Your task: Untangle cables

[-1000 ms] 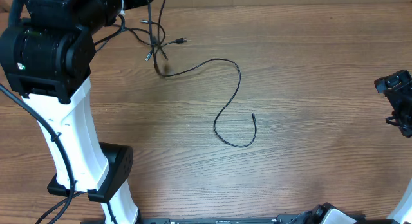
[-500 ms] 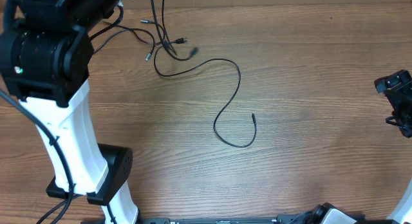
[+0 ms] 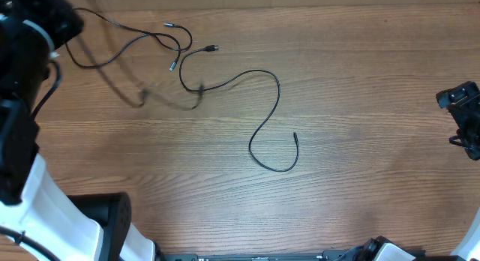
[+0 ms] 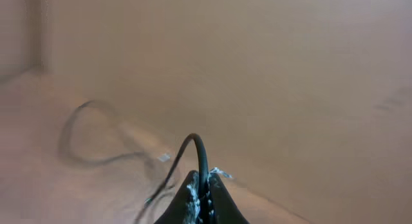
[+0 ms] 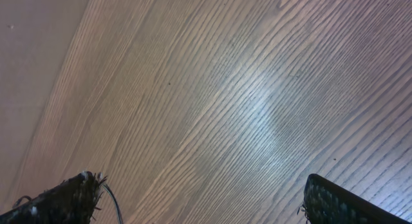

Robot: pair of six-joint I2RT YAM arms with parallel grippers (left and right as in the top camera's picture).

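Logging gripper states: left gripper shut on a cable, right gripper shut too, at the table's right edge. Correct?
No: the right gripper is open, not shut; the right wrist view shows its fingers wide apart. The rest stands: left gripper shut on a cable, right gripper at the table's right edge.
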